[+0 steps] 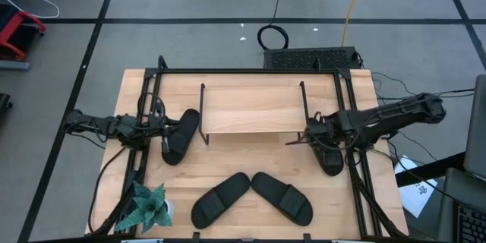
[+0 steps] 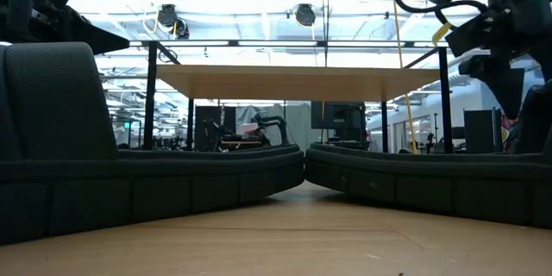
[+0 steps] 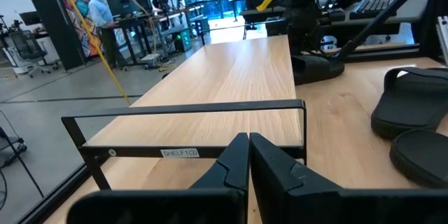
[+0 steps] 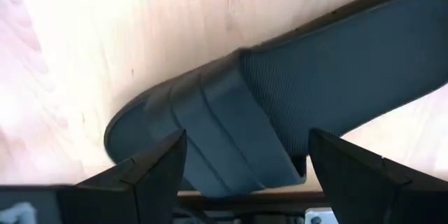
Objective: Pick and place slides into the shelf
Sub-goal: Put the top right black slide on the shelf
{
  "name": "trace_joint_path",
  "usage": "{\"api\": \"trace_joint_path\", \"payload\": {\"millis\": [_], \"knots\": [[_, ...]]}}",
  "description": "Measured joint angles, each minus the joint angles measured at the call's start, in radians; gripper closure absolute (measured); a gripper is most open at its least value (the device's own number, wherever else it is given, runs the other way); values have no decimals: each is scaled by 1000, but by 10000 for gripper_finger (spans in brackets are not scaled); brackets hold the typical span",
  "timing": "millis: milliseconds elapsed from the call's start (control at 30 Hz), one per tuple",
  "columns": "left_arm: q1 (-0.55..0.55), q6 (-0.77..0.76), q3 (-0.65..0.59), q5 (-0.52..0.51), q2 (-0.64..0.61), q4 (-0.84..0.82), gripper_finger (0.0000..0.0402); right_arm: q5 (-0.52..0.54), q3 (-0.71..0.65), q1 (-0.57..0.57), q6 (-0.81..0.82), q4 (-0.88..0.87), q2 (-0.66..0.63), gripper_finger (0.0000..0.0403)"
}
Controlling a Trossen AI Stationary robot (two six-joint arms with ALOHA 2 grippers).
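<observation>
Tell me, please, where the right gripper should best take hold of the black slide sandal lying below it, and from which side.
Grip the matte black slide sandal across its wide ribbed strap, coming straight down from above. It lies flat, sole down, and the open right gripper already straddles the strap, which is its only raised part.

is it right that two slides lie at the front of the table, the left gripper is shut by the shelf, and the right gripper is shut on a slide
Not quite. The right gripper is open, its fingers spread to either side of a slide without closing on it, as the right wrist view shows. The rest holds: two slides lie at the table's front and the left gripper is shut by the shelf.
</observation>
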Motion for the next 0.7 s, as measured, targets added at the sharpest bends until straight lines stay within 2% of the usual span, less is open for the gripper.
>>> {"api": "trace_joint_path", "payload": {"millis": [267, 700], "knots": [[0, 0, 0, 0, 0, 4, 382, -78, -63, -41, -79, 50, 1, 112], [0, 5, 0, 0, 0, 5, 382, -46, -65, -53, -76, 54, -3, 113]]}}
